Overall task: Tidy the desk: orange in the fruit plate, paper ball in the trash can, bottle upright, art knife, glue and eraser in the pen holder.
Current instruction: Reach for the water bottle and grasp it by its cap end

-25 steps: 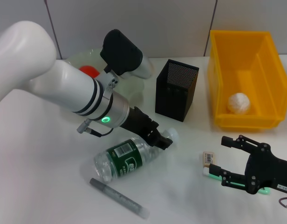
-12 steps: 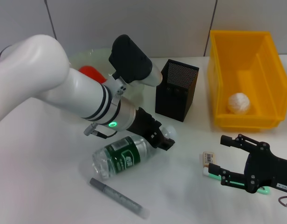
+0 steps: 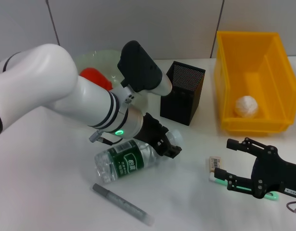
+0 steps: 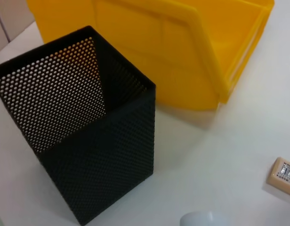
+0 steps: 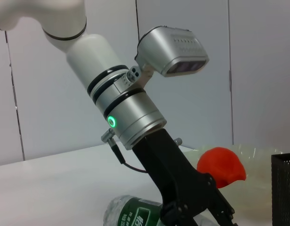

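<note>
Across the head view:
Left tool (image 3: 167,144): low over the counter (image 3: 42,192), part open at the cap end of the bottle (image 3: 126,160); its fingers are dark and partly hidden by the arm.
Bottle: lying on its side, green label up, base toward the robot's left, cap end at the left tool.
Orange (image 3: 96,77): red-orange, sitting in the fruit plate (image 3: 97,57) behind the left arm.
Pen holder (image 3: 182,92): black mesh cup, upright, between the fruit plate and the trash can (image 3: 253,77).
Paper ball (image 3: 246,106): white, inside the yellow trash can.
Eraser (image 3: 215,163): small cream block on the counter, just beside the right tool (image 3: 229,161).
Right tool: low at the near right, fingers spread apart, gripping nothing; a green-and-white item (image 3: 244,190) lies under it, too hidden to name.
Grey pen-like stick (image 3: 123,205): flat on the counter, near the bottle, on the robot's side of it.

Left wrist view:
Pen holder (image 4: 84,132): close up and open; its floor is not seen.
Trash can (image 4: 173,52): just behind the pen holder.
Eraser (image 4: 284,175): at the picture's edge, well apart from the holder.
Bottle cap (image 4: 204,219): a pale sliver at the edge.

Right wrist view:
Left tool (image 5: 194,214): dark fingers down on the bottle (image 5: 135,213).
Orange (image 5: 221,165): in the pale fruit plate (image 5: 258,155), behind the tool.
Pen holder (image 5: 284,188): one mesh edge shows.
</note>
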### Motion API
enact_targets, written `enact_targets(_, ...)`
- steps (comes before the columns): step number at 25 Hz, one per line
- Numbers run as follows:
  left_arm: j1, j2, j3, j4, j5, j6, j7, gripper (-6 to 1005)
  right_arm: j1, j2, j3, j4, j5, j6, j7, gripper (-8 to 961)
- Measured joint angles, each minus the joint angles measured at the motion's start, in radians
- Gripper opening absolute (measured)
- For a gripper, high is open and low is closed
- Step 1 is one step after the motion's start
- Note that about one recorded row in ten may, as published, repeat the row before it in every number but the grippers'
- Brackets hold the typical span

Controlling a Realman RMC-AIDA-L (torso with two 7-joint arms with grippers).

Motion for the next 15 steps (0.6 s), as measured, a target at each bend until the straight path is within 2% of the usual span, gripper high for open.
enact_targets(12,-0.002,0.0,0.014,0.001,0.01,-0.009,0.001,619,0.0,0.001,0.004,0.0,0.0,-0.001,0.0,786)
enact_targets(15,-0.002,0.0,0.014,0.001,0.01,-0.009,0.001,549,0.0,0.002,0.005,0.0,0.0,-0.001,0.001,786)
